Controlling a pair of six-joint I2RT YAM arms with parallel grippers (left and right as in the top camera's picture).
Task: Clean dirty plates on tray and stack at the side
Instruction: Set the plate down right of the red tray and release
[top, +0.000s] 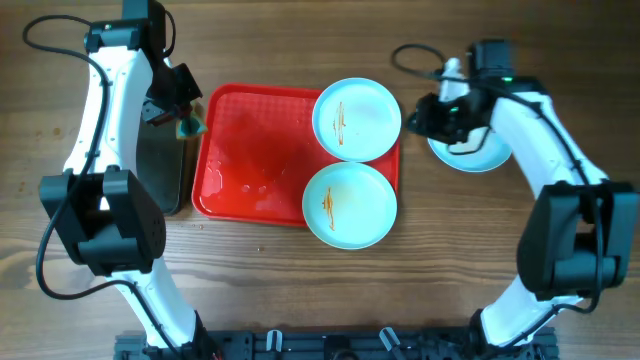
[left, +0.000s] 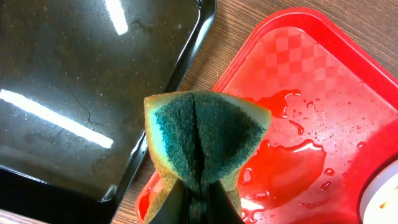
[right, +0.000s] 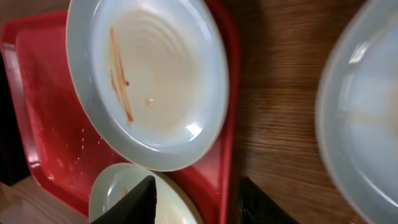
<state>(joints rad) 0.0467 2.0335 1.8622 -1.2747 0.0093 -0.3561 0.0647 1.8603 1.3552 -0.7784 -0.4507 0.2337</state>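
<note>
The red tray (top: 250, 150) lies mid-table, wet in its left part. Two plates with orange-brown streaks sit on its right side: one at the back (top: 357, 118) and one at the front (top: 350, 204). A third plate (top: 478, 152) lies on the table to the right of the tray, partly under my right arm. My left gripper (top: 182, 118) is shut on a folded green-and-yellow sponge (left: 202, 140) above the tray's left edge (left: 273, 37). My right gripper (top: 428, 118) is open and empty between the tray and the third plate; its view shows the back plate (right: 149, 81) and the third plate (right: 364, 106).
A black tray (top: 160, 165) lies left of the red tray, its glossy bottom (left: 74, 81) showing in the left wrist view. Bare wood table (top: 300, 280) surrounds everything. Water pools (left: 283, 165) lie on the red tray.
</note>
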